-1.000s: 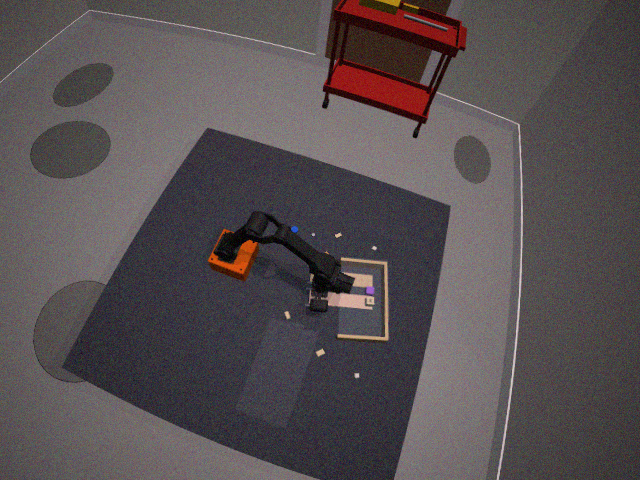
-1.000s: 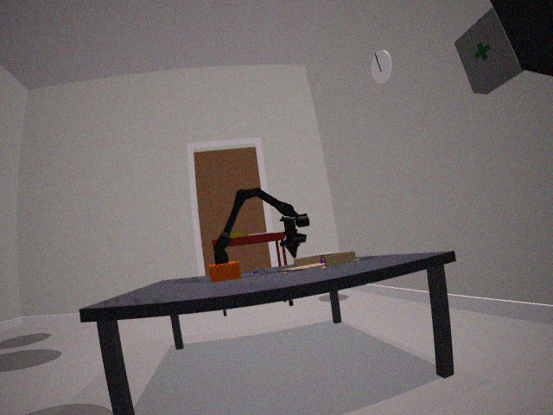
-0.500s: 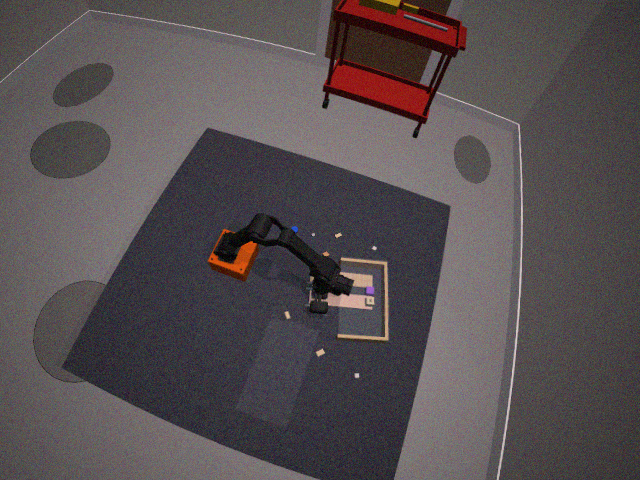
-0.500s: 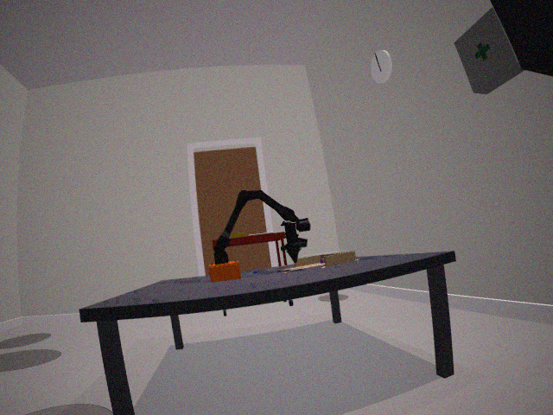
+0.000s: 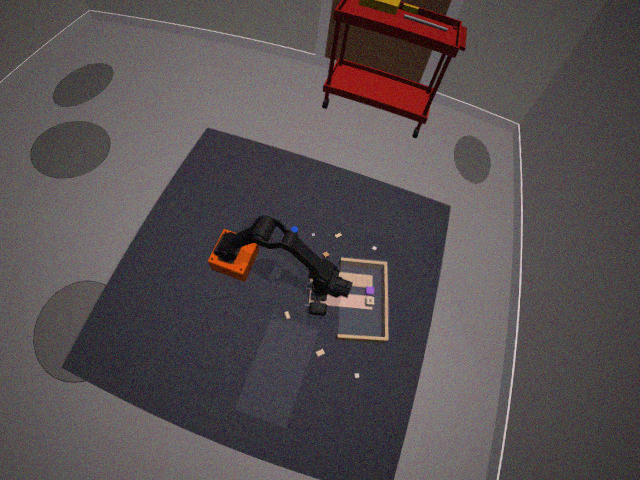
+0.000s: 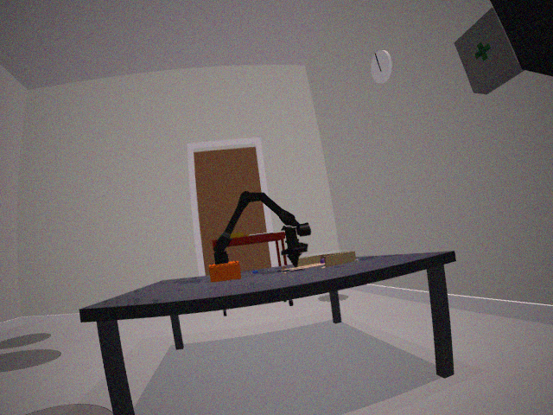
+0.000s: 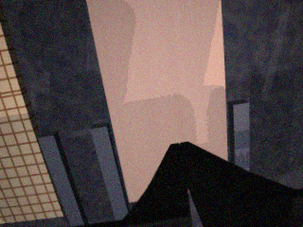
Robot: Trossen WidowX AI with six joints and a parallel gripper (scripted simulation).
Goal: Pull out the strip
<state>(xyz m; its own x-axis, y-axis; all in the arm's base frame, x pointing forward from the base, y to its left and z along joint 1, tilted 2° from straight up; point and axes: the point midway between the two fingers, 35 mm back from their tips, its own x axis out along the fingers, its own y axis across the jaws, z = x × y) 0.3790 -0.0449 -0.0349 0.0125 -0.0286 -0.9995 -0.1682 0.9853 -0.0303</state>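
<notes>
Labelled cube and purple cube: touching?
Cannot tell. In the top view the labelled cube and the purple cube sit adjacent, too small to show contact or gap.

Black six-joint arm on orange base block

Arm (image 5: 305,255): matte black links, rounded joint housings, slim in exterior view. Base (image 5: 233,254): orange box, sm. dark dots at top corners. Blue round cap (image 5: 294,228) on a joint up-arm from the gripper (image 5: 317,308). Black blocky module w/ short cylinder juts out just behind the pincer. Fingers: plain black, angular wedges, no visible markings in wrist view. No cables seen.
</notes>
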